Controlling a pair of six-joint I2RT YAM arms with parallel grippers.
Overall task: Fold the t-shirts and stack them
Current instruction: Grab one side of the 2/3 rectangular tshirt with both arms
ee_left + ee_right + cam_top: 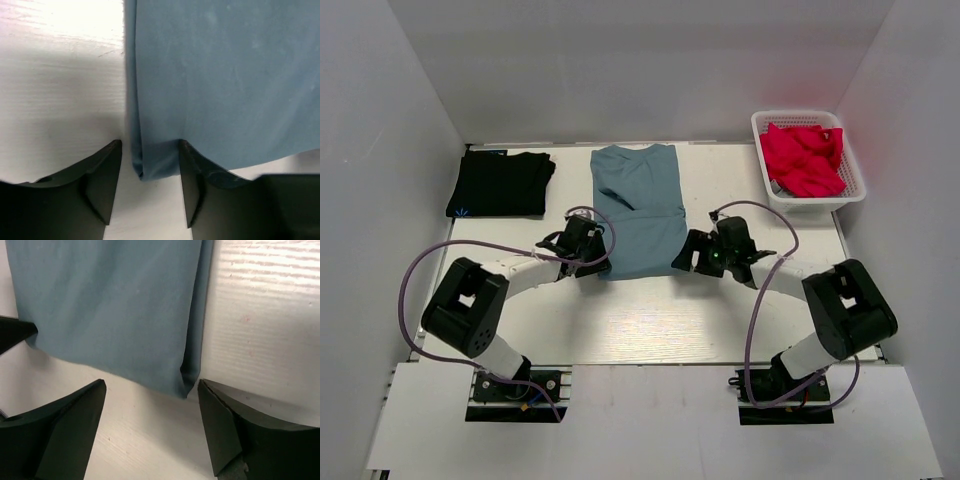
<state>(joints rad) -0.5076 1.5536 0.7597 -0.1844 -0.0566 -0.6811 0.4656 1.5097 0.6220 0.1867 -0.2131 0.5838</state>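
Grippers sit at lower hem corners of blue-grey t-shirt (640,205), ctr frame: L gripper (150,145) jaws mid-gap astride its corner, R gripper (151,385) jaws wide, nothing pinched. You should catch both layers, lift evenly. Black t-shirt (500,183) folded, upper left.

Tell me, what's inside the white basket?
The basket holds crumpled pink-red cloth, which fills most of it. Anything lying underneath that cloth is covered, so I can't tell.

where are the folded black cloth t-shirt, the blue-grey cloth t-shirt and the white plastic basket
folded black cloth t-shirt (500,183): top view, middle of the cloth
blue-grey cloth t-shirt (640,215): top view, middle of its body
white plastic basket (798,117): top view, far rim
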